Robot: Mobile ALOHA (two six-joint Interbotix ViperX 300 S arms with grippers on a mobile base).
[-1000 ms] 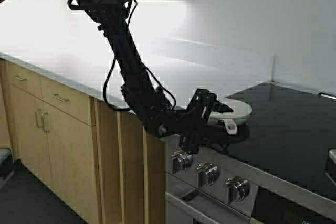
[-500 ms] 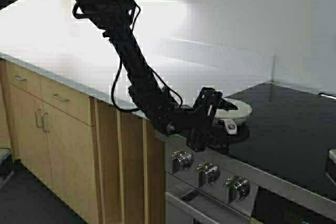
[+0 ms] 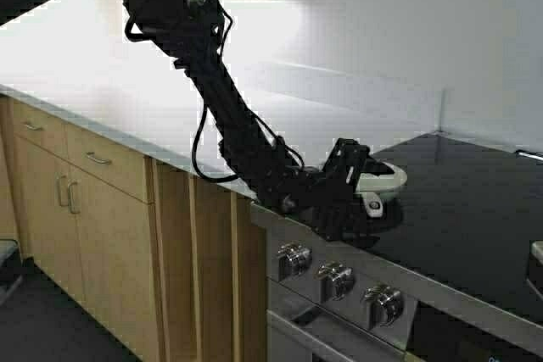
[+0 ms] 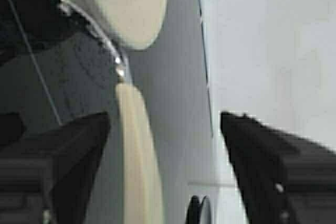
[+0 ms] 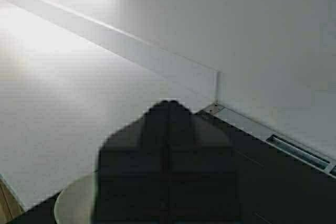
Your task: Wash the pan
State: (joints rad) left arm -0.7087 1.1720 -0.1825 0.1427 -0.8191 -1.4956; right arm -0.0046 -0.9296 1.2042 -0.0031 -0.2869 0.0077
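The white bench (image 3: 280, 116) runs in from the left and meets the black stovetop (image 3: 475, 209). The pan (image 3: 379, 177) sits at the stovetop's near left corner, its stubby handle (image 3: 371, 202) pointing toward the front edge, which leaves it easy to grasp. The left hand (image 3: 355, 184) reaches low over that edge, its two fingers spread wide on either side of the handle, neither pressing it, apparently lined up to close. The right hand (image 5: 167, 166) hangs above the stovetop with its fingers pressed together, empty, seemingly waiting.
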